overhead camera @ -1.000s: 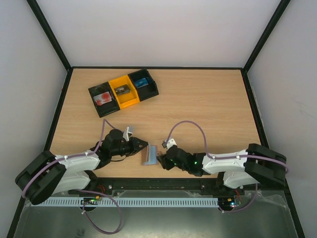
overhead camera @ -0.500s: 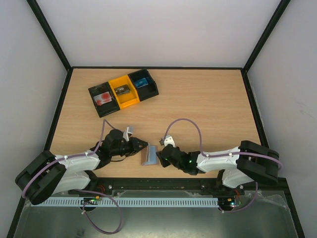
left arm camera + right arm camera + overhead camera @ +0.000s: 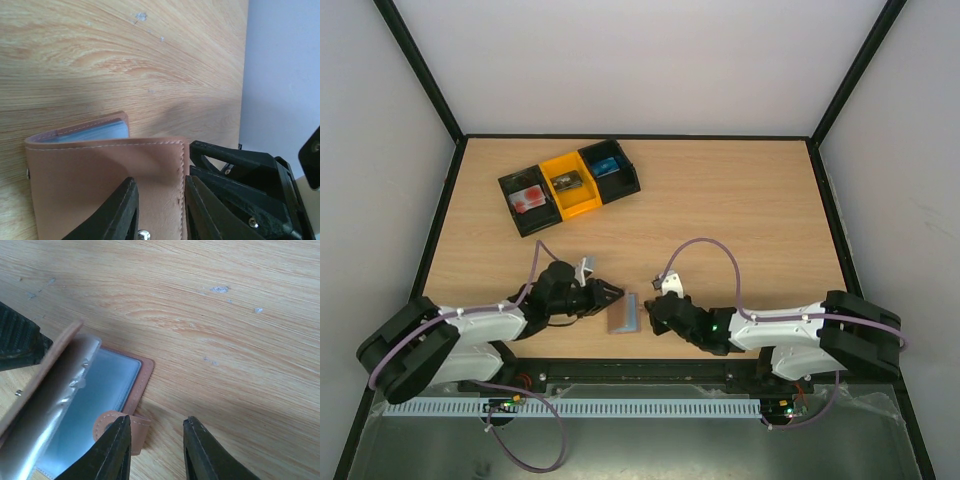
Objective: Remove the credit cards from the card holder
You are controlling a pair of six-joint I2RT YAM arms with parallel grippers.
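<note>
**Card holder lies half open between the two arms at the near edge**

The wooden surface point(image 3: 740, 220) fills the floor of a walled enclosure. The left arm point(image 3: 480, 325) and the right arm point(image 3: 770, 330) both reach inward along its near edge, and their tips face each other. A row of three bins point(image 3: 570, 185), black, yellow and black, stands well apart from them at the far left.

The brown card holder point(image 3: 623, 315) rests on the surface between the two arm tips, close to the near edge. Its cover point(image 3: 100, 175) is raised and tilted, while the other half lies flat on the wood. Clear sleeves point(image 3: 95, 390) with a pale bluish look show inside. A small strap tab point(image 3: 105, 424) with a round snap sticks out from the flat half.

The left fingers point(image 3: 120, 210) stand a narrow gap apart against the outer face of the raised cover. Whether they have hold of it cannot be told. The right fingers point(image 3: 112, 455) are parted over bare wood, gripping nothing, and the strap tab's end reaches just into their gap.
</note>
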